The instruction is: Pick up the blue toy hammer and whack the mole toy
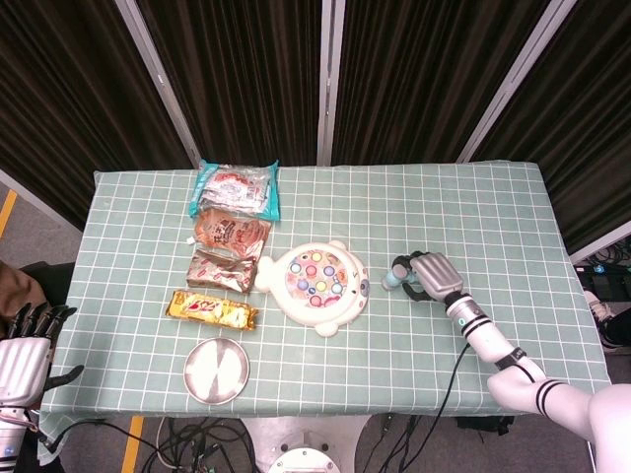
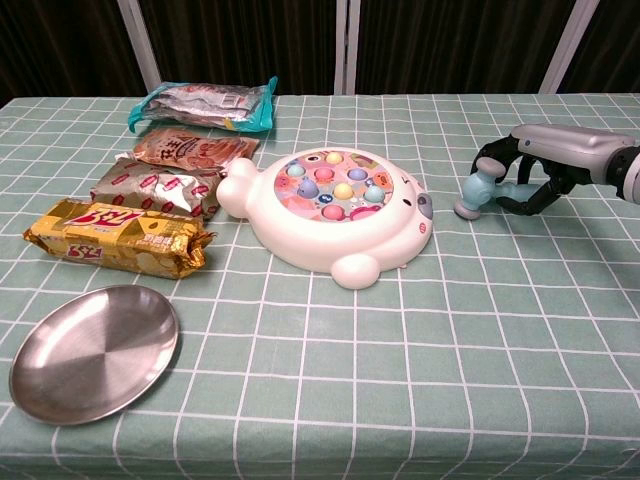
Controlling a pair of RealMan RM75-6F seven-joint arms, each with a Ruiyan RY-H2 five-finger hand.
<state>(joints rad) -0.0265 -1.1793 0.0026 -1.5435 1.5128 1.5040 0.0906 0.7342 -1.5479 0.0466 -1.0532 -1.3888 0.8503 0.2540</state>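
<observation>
Right hand clamped on blue toy hammer at frame right, head low near surface – mole toy at centre, left of hammer, so swing goes leftward; left hand lower left, fingers apart, idle

Your head view looks steeply down from high up, taking in the whole worktop against dark curtains. Your chest view sits low and close at the near edge, facing across. Both share the mole toy.
</observation>
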